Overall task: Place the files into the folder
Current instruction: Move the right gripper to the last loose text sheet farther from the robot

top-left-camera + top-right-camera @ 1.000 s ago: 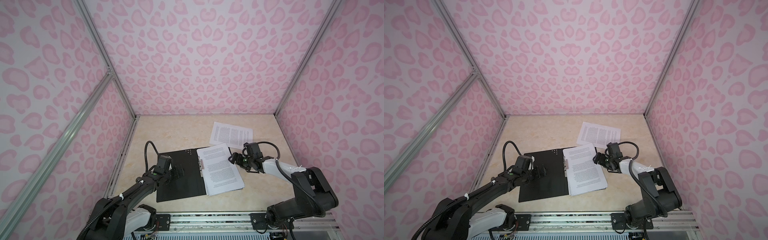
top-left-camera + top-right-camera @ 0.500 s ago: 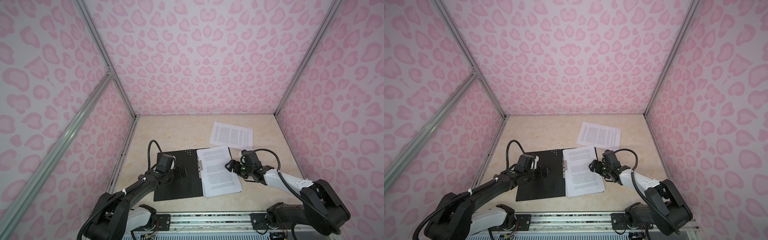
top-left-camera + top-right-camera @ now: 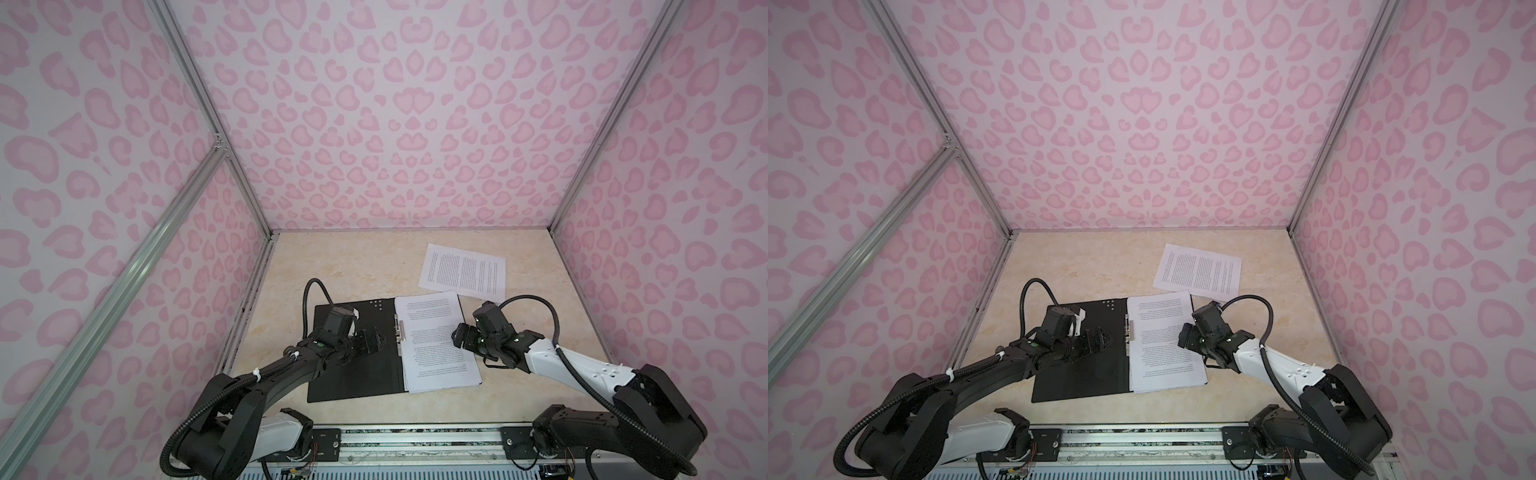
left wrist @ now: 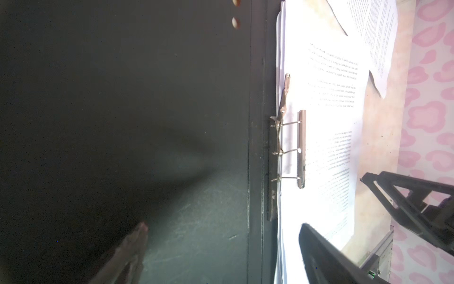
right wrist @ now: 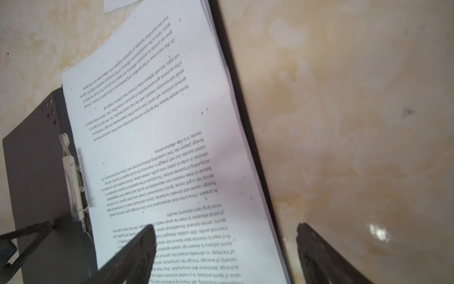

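The folder (image 3: pixel 353 370) lies open on the counter (image 3: pixel 353 266), a stack of files (image 3: pixel 436 349) on its right half by the clip (image 3: pixel 400 338), one sheet (image 3: pixel 463 270) apart behind. The left tool (image 3: pixel 378 337) gapes empty over the bare cover, the right tool (image 3: pixel 457 338) likewise at the stack's edge. I'd square that edge gently first.

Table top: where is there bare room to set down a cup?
The widest bare table lies back left, between the back wall, the open folder and the loose sheet. A narrow strip runs before the folder. Crowded in the middle: the files, left end effector, right end effector.
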Controlling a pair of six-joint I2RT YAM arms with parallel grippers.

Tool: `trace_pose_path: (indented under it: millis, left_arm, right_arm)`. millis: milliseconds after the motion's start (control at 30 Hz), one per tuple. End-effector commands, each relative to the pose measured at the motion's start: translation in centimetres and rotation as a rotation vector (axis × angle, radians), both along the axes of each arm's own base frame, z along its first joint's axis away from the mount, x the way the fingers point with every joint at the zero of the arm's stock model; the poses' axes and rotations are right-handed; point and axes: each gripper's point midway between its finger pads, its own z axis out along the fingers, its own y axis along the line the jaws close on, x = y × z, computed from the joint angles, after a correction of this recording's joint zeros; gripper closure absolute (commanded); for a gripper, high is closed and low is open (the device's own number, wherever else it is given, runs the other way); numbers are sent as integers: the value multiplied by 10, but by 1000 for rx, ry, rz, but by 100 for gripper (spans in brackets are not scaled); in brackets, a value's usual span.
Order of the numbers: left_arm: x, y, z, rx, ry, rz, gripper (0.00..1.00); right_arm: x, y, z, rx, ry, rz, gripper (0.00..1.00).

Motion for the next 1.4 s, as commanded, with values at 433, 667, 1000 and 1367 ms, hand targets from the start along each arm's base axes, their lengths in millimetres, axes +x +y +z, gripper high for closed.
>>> trace_pose_path:
  millis: [433, 667, 1000, 1367]
  left_arm:
    - [7, -5, 55, 0, -81, -56, 2]
    - [6, -12, 57, -18, -68, -77, 2]
    - [2, -10, 57, -17, -66, -79, 2]
    - [10, -17, 62, -31, -71, -84, 2]
  right_arm:
    - [125, -95, 44, -66, -99, -148, 10]
    - [221, -152, 32, 15, -134, -265, 12]
    - [286, -187, -3, 111, -139, -351, 12]
    - [292, -146, -24, 291, -83, -220, 12]
